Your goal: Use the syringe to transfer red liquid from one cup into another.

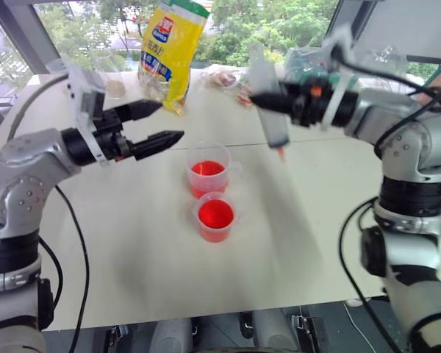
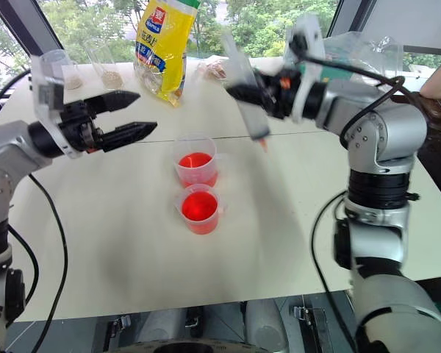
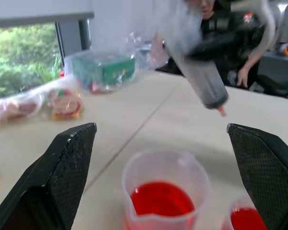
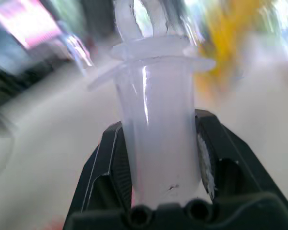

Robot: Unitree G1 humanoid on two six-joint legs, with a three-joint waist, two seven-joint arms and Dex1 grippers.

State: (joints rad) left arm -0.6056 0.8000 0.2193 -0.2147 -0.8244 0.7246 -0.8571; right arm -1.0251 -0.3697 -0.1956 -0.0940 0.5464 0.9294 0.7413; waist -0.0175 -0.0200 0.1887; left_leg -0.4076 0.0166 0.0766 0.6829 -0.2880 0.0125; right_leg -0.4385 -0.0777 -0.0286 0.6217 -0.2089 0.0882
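The right tool [image 2: 239,90] clamps the syringe [image 1: 270,121] by its barrel, nozzle down above the worktop [image 1: 132,243] right of the two cups [image 1: 209,170] of red liquid [image 1: 215,214], probably for dipping, while the open left tool [image 1: 162,122] waits left of them.

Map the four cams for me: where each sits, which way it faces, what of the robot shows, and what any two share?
Left eye view: on the head, facing forward and down over the table; both arms show, the open left gripper and the right gripper shut on the syringe.
Right eye view: head stereo twin, same scene.
Left wrist view: looks along its black fingers at the two cups of red liquid.
Right wrist view: looks along its fingers up the syringe barrel.
Shared: the syringe shows in all four.
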